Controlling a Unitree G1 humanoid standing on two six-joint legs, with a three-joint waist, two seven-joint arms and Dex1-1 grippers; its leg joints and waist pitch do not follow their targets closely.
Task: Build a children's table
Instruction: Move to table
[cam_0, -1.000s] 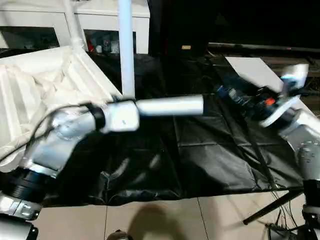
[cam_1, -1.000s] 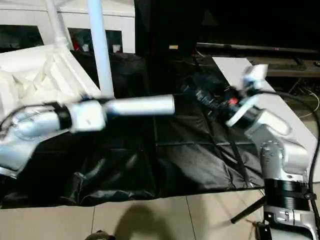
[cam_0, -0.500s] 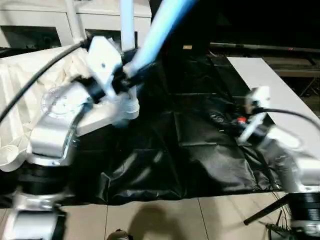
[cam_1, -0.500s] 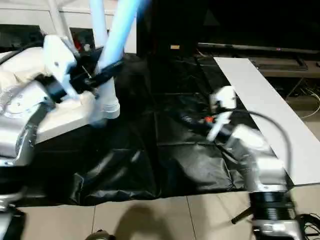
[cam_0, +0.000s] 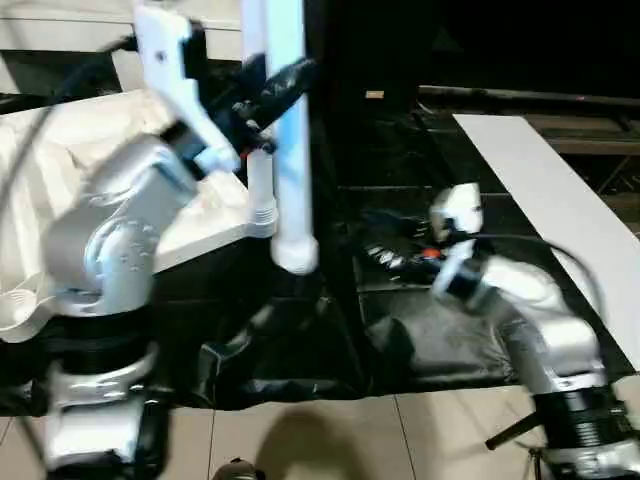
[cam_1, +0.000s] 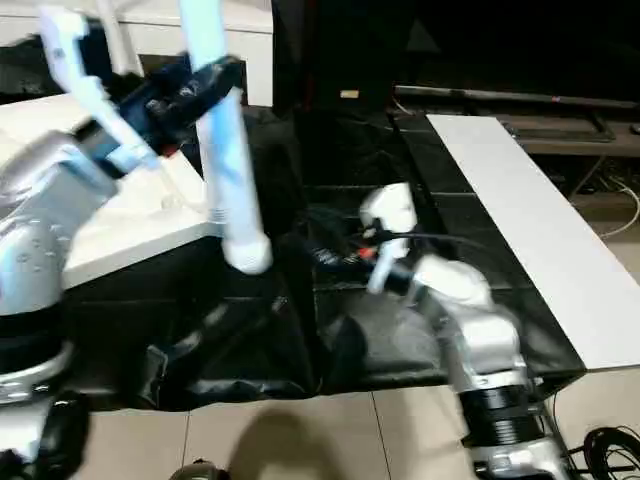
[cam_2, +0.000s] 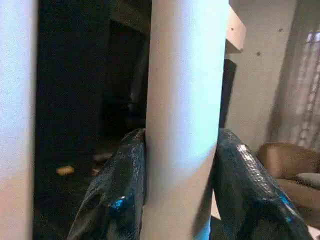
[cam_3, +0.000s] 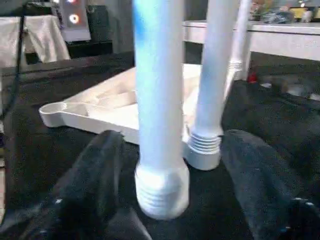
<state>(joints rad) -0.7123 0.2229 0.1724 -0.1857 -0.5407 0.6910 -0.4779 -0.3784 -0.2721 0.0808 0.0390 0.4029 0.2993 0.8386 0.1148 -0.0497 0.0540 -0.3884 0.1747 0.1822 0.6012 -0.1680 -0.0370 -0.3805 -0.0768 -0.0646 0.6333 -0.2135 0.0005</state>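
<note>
— While the loose leg (cam_0: 291, 150) is hanging almost upright above the black sheet (cam_0: 440, 340), which hand is carrying it?

— The left gripper (cam_0: 272, 88) is gripping it high on the shaft, with its black fingers (cam_2: 117, 200) pinching the leg from both sides. The leg's ribbed, threaded end (cam_3: 161, 192) is pointing down and hovering just above the sheet, touching nothing.

— Where is the rest of the children's table lying?

— The tabletop (cam_0: 60, 190) is lying upside down on the robot's left side of the counter, ribbed underside facing up. One leg (cam_0: 259, 190) is already standing in the corner nearest the held leg, just beside it, and another leg (cam_1: 117, 40) is rising from a far corner.

— What is the right arm doing?

— The right gripper (cam_0: 385, 257) is reaching in low over the sheet, near the threaded end. Its fingers (cam_3: 95, 175) are spread wide, holding nothing, with the leg's tip showing between them farther off.

— Anything else around?

— A long flat white board (cam_1: 520, 220) is lying along the robot's right side, and a white cabinet (cam_1: 150, 35) is standing behind the tabletop.
</note>
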